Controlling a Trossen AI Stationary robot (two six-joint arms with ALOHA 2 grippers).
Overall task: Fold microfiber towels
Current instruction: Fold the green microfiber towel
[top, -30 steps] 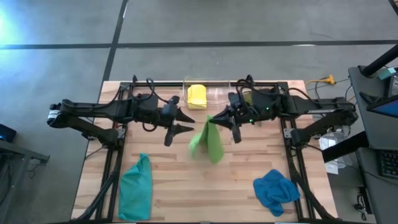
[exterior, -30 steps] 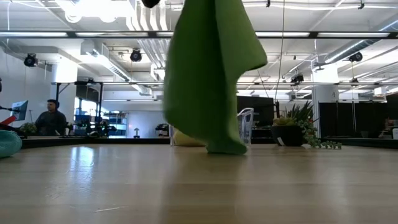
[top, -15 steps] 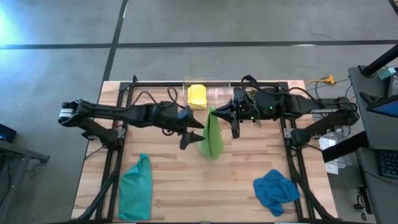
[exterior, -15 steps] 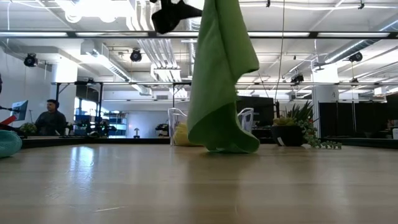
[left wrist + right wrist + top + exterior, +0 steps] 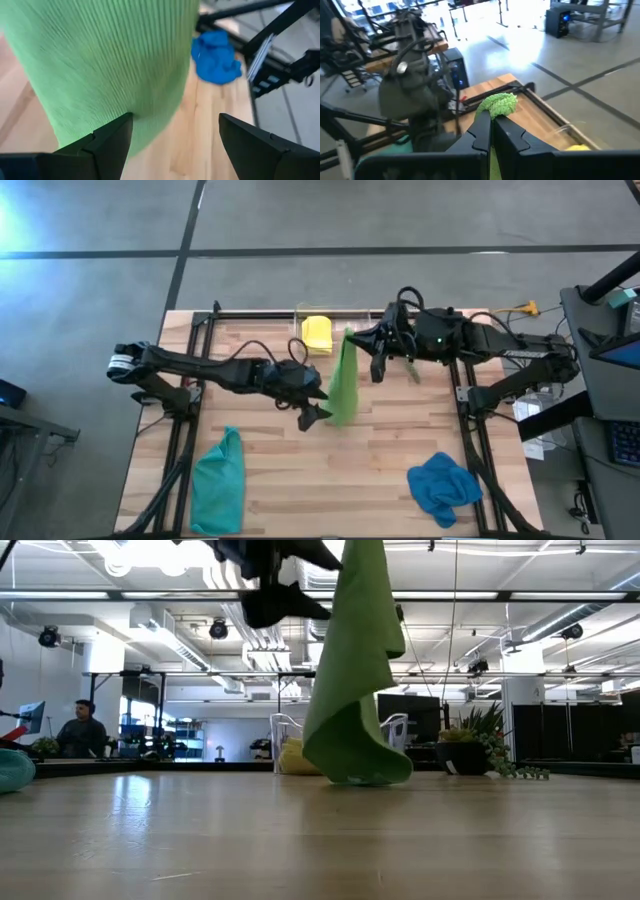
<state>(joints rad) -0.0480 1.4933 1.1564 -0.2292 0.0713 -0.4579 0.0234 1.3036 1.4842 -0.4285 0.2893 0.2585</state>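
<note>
The lime green towel [image 5: 342, 385] hangs from my right gripper [image 5: 352, 337] over the table's middle. Its lower end [image 5: 356, 768] curls on the table. My left gripper [image 5: 318, 408] is open beside the towel's lower part. In the left wrist view [image 5: 175, 122] its fingers stand either side of the towel's hanging edge [image 5: 165, 95]. The yellow towel [image 5: 317, 333] lies folded at the far edge. The teal towel [image 5: 218, 480] lies near left and the blue towel [image 5: 443, 485] near right, both crumpled. My right gripper pinches a bunched bit of the lime green towel's top [image 5: 498, 103] between its two shut fingers [image 5: 482, 131]. The towel hangs below the fingers in loose folds, its lower end on the table. My left gripper: I cannot tell whether its fingers touch the towel.
The yellow towel sits in a clear container [image 5: 350, 327] at the table's far edge. Bare wood lies between the teal and blue towels. A potted plant [image 5: 487, 745] stands on the table toward its far edge, and a seated person [image 5: 80, 730] shows in the room beyond the table.
My left gripper has gone toward the table's right and near edges, up to the hanging towel's lower part, staying open. My right gripper has gone toward the far edge with the towel's top. The towel now hangs narrower, its lower end dragged along and curled.
</note>
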